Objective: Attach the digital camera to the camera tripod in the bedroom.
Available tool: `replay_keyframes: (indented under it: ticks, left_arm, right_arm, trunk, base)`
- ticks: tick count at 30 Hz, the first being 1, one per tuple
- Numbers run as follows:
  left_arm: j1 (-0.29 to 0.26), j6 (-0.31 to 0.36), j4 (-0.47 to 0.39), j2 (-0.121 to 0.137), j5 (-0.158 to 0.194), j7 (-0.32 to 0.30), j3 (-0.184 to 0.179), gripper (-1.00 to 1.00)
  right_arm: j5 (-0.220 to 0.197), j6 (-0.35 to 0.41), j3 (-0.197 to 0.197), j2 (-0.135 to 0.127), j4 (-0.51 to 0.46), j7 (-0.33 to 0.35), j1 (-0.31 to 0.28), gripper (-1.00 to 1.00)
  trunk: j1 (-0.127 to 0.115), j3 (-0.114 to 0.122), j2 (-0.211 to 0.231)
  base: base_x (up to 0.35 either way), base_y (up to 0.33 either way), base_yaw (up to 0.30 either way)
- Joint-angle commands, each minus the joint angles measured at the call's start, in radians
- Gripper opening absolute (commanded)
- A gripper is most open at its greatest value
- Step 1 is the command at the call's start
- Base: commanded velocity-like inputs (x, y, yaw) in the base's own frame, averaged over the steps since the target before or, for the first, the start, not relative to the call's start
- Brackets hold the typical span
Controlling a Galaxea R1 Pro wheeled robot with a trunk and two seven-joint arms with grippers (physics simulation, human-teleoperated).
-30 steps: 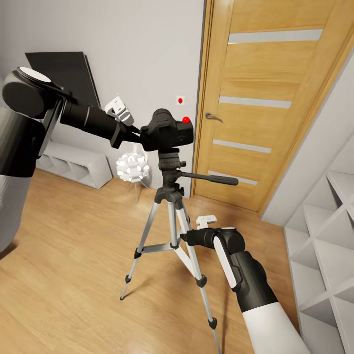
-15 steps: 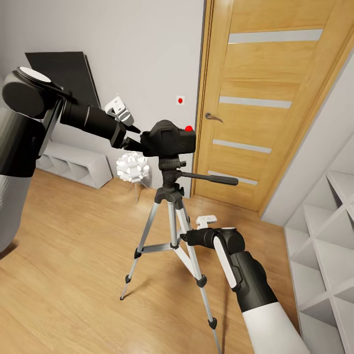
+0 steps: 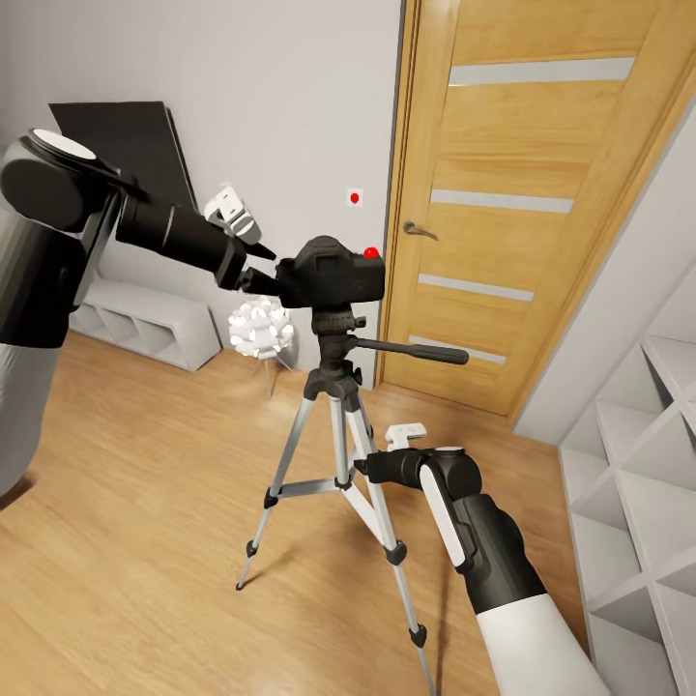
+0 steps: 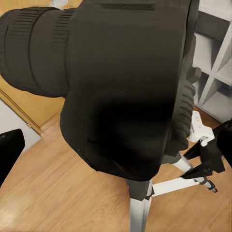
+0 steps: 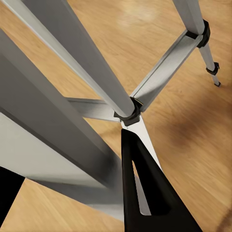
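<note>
Digital camera sits on the black head of the camera tripod, red dot up, in front of the oak door. My left hand is at the camera's left end with fingers spread, just off the body, gripping nothing. My right hand is low, fingers either side of a silver tripod leg; can't tell if they're clamped on it. Tripod stands on the wood floor.
</note>
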Motion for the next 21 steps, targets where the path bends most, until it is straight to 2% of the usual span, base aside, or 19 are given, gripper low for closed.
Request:
replay_keyframes:
  ticks: [1, 2, 5, 6, 9, 12, 17, 21]
  left_arm:
    - [-0.002, 0.01, -0.001, 0.0, -0.007, -0.01, 0.006, 1.0]
    - [-0.002, 0.01, -0.002, 0.0, -0.002, -0.011, 0.016, 1.0]
    - [-0.002, 0.009, 0.0, 0.0, 0.032, -0.01, 0.11, 1.0]
    - [-0.002, 0.009, 0.002, 0.0, 0.055, -0.009, 0.182, 1.0]
    - [-0.002, 0.008, 0.009, 0.0, 0.085, -0.005, 0.288, 1.0]
    - [-0.002, 0.007, 0.031, 0.004, 0.104, -0.001, 0.377, 1.0]
    - [-0.002, 0.007, 0.077, 0.018, 0.114, 0.001, 0.42, 1.0]
    - [-0.002, 0.008, 0.172, 0.029, 0.112, 0.009, 0.434, 1.0]
  right_arm:
    - [0.076, 0.002, 0.0, 0.0, 0.002, -0.002, 0.0, -1.0]
    - [0.076, 0.002, 0.0, 0.0, 0.002, -0.002, 0.0, -1.0]
    - [0.076, 0.002, 0.0, 0.0, 0.002, -0.002, 0.0, -1.0]
    - [0.076, 0.002, 0.0, 0.0, 0.002, -0.002, 0.0, -1.0]
    - [0.076, 0.002, 0.0, 0.0, 0.001, -0.002, -0.001, -1.0]
    - [0.076, 0.002, 0.0, 0.0, 0.001, -0.002, -0.001, -1.0]
    - [0.076, 0.002, 0.0, 0.0, 0.001, -0.002, 0.0, -1.0]
    - [0.076, 0.002, 0.0, 0.0, 0.0, -0.002, 0.0, -1.0]
  trunk:
    - [0.001, -0.002, -0.002]
    - [0.001, -0.002, -0.002]
    - [0.001, -0.002, -0.002]
    - [0.001, -0.002, -0.002]
    - [0.001, -0.002, -0.002]
    - [0.001, -0.002, -0.002]
    - [0.001, -0.002, -0.002]
    - [0.001, -0.002, -0.002]
  base:
    - [0.0, 0.0, 0.0]
    - [0.0, 0.0, 0.0]
    - [0.0, 0.0, 0.0]
    - [0.0, 0.0, 0.0]
    - [0.0, 0.0, 0.0]
    - [0.0, 0.0, 0.0]
    - [0.0, 0.0, 0.0]
    - [0.0, 0.0, 0.0]
